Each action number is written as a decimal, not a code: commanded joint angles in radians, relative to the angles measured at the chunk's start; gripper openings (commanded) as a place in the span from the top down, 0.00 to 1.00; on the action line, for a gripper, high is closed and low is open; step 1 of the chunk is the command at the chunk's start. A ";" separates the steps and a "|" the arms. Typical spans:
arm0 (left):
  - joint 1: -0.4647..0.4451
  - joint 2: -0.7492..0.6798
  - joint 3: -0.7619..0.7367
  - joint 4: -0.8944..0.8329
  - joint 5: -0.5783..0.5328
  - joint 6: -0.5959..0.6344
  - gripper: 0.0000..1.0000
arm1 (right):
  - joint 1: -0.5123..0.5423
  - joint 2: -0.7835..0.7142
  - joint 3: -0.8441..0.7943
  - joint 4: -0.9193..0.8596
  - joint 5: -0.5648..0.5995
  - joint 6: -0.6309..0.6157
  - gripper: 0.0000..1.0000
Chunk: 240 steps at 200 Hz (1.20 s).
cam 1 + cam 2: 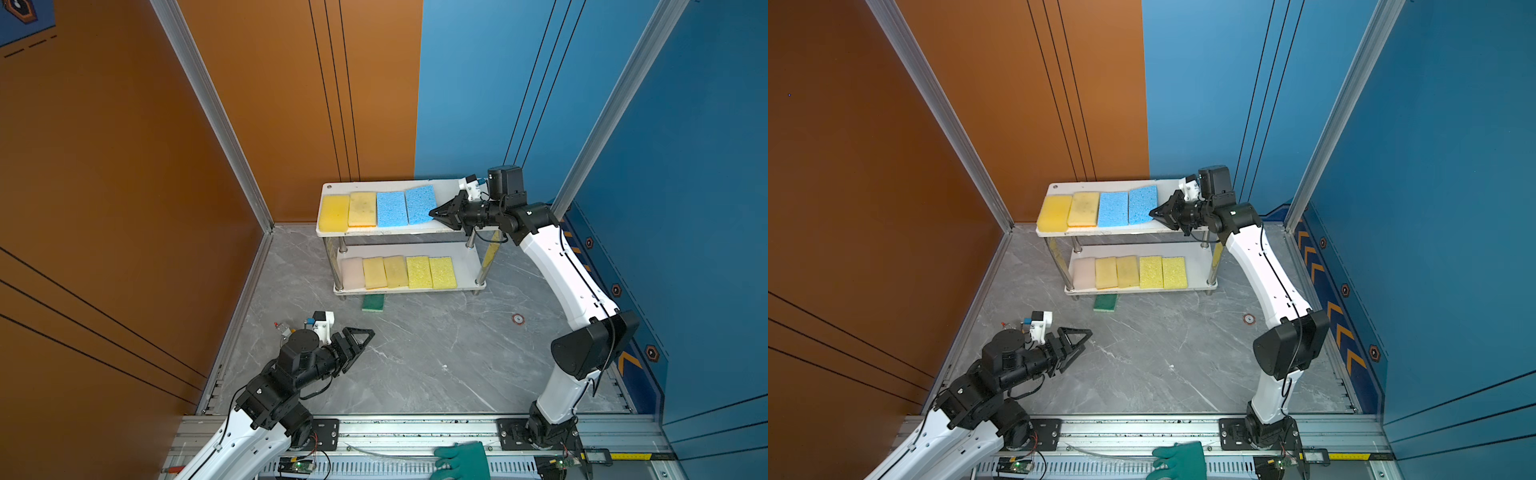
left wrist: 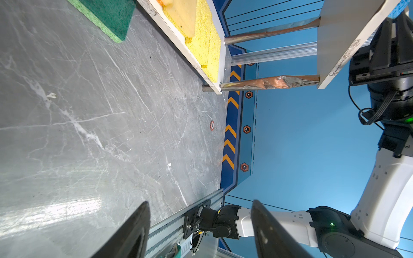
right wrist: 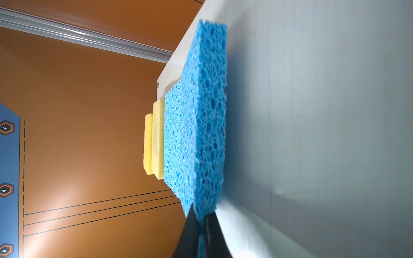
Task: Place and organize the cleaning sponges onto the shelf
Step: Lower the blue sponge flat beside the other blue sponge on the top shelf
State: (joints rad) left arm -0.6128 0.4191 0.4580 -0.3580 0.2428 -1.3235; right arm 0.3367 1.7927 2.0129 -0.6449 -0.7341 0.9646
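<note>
The shelf [image 1: 374, 231] [image 1: 1100, 232] stands at the back in both top views. Its top board carries two yellow sponges and a blue sponge [image 1: 391, 209]. A second blue sponge [image 1: 419, 203] [image 3: 205, 116] lies beside them, slightly askew, with my right gripper [image 1: 432, 214] [image 1: 1152, 214] [image 3: 202, 217] shut on its near corner. On the lower board a pink-beige sponge [image 1: 352, 272] and several yellow sponges sit in a row. A dark green sponge [image 1: 373, 303] [image 2: 107, 17] lies on the floor before the shelf. Lower left, my left gripper [image 1: 365, 336] [image 2: 201, 202] hovers open and holds nothing.
A teal-green glove [image 1: 465, 461] [image 1: 1179, 461] rests on the front rail. The orange wall runs along the left, the blue wall along the back and right. A small round marker [image 1: 518, 318] sits on the grey marble floor.
</note>
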 commanded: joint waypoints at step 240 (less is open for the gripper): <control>0.010 -0.059 -0.028 -0.013 -0.025 -0.034 0.28 | -0.001 -0.026 0.049 -0.190 0.033 -0.203 0.42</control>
State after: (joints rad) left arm -0.6086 0.3706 0.4385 -0.3641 0.2379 -1.3560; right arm 0.3328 1.7679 2.0205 -0.6861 -0.7334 0.8528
